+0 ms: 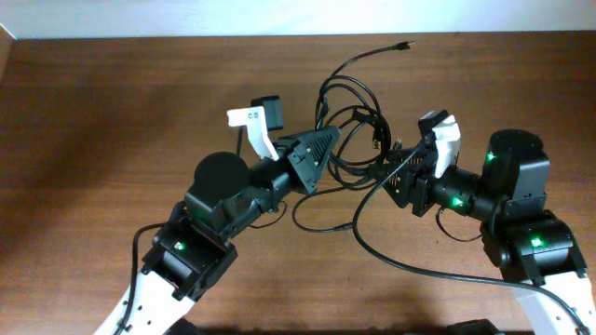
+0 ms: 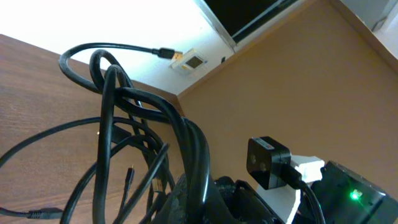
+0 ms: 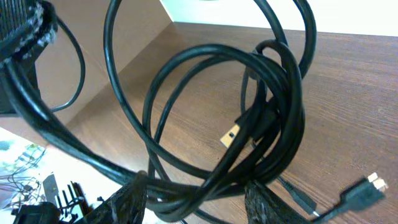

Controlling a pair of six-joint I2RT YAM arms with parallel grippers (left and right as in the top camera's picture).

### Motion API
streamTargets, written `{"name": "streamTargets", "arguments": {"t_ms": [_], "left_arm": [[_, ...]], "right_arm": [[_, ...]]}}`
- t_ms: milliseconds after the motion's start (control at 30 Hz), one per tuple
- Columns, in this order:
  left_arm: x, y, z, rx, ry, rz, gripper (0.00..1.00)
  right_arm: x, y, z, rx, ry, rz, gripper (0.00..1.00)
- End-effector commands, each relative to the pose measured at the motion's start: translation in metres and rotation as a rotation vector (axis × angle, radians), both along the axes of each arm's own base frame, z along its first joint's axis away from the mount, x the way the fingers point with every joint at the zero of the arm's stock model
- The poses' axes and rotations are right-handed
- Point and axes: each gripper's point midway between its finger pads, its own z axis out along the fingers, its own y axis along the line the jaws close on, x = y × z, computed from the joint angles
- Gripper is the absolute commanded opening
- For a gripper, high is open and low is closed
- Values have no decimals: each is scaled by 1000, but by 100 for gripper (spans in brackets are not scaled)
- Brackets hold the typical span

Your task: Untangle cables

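The cables point(image 1: 349, 116) are a loose black tangle of loops held up above the brown table, between my two grippers. One strand runs out to a gold-tipped plug point(image 1: 406, 44) near the far edge; it also shows in the left wrist view point(image 2: 166, 53). My left gripper point(image 1: 326, 149) is shut on strands of the tangle point(image 2: 186, 137), which drop between its fingers point(image 2: 205, 208). My right gripper point(image 1: 396, 169) is open, its fingers point(image 3: 199, 205) apart with several strands point(image 3: 273, 112) crossing between them. A small gold plug point(image 3: 231, 135) hangs inside the loops.
A thicker black wire point(image 1: 410, 268) from the right arm curves over the table in front. The right arm's wrist camera point(image 2: 268, 162) is close beside the left gripper. Another plug end point(image 3: 367, 185) lies on the table. The table's far edge meets a pale wall point(image 1: 279, 14).
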Motion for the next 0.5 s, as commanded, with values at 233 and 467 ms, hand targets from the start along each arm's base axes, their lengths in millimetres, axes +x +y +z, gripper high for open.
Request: {"name": "streamTargets", "arguments": {"t_ms": [233,467], "left_arm": [[-6,-5,11,-9,-36,-35,0],[-6,-5,11,-9,-36,-34,0]], "right_arm": [[-2,1,6,10,-2,10,38],[-1,1,6,9,-2,7,19]]}}
